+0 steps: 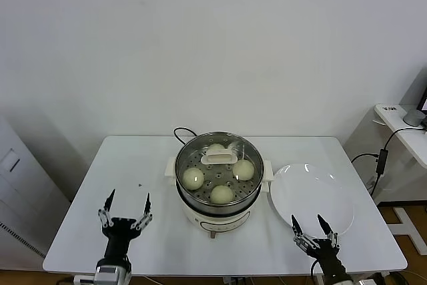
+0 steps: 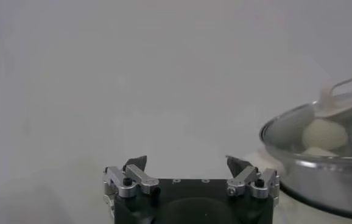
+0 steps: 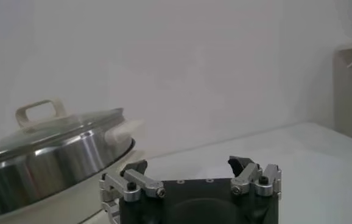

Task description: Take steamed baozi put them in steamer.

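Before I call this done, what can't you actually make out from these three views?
- Fourth baozi: head view, mostly hidden under the lid handle.
- Steamer interior: left wrist view, cut off by the edge; right wrist view shows only its wall and lid.
- Plate: its near rim is behind the right gripper.

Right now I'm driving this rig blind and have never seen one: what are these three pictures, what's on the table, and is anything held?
It is a two-armed robot. The wide picture comes from its head, looking down at a white table. The other two come from cameras on each wrist.

In the middle stands the steamer, glass lid on, with baozi visible through it. An empty white plate lies to its right.

The left gripper sits at the table's near edge, left of the steamer. The right gripper is near the plate's front rim. Both are open and hold nothing.
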`<state>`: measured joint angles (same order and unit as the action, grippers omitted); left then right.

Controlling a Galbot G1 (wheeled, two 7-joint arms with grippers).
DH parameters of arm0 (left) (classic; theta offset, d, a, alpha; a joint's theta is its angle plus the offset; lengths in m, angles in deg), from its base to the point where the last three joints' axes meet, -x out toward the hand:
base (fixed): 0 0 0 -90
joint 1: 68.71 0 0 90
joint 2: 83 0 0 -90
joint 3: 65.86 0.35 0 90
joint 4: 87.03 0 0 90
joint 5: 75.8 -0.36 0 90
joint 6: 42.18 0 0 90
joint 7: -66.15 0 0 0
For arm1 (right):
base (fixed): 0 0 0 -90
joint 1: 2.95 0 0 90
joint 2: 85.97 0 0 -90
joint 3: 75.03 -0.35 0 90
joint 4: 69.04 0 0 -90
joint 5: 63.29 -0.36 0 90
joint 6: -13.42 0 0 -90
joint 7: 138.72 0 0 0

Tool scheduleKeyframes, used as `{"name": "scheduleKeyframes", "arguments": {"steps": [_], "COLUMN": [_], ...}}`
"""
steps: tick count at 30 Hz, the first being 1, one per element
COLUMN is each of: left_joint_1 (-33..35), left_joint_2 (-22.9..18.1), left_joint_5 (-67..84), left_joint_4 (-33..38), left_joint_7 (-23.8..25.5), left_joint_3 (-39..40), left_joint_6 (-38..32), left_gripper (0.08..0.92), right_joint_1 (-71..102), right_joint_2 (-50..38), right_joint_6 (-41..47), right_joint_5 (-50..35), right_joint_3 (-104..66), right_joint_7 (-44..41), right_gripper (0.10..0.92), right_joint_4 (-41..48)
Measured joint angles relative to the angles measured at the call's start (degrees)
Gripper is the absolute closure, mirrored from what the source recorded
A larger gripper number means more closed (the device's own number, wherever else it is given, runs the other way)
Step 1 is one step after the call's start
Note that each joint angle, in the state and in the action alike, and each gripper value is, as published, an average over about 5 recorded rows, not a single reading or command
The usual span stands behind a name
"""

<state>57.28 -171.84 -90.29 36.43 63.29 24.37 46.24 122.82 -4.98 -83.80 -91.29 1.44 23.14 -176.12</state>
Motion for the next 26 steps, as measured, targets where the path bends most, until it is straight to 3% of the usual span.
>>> {"name": "scheduleKeyframes", "arguments": {"steps": [9, 26], "left_joint_1": [5.08, 10.09], "left_joint_2": [0.75, 0.63], "left_joint_5": [3.04, 6.87], "left_joint_4": [0.76, 5.79], "left_joint_7": [0.69, 2.71], "left_joint_3": [1.41, 2.28], "left_joint_6": [-1.09, 3.08], "left_gripper": [0.177, 0.177], "right_joint_1": [2.12, 5.16], "right_joint_2": [-0.57, -1.71], "right_joint_6": [1.06, 5.59], "right_joint_5": [0.95, 3.81], "right_joint_3": [0.69, 1.72], "right_joint_7": [1.12, 7.25], "right_gripper": [0.203, 0.203], "right_joint_4": [-1.64, -7.26]}}
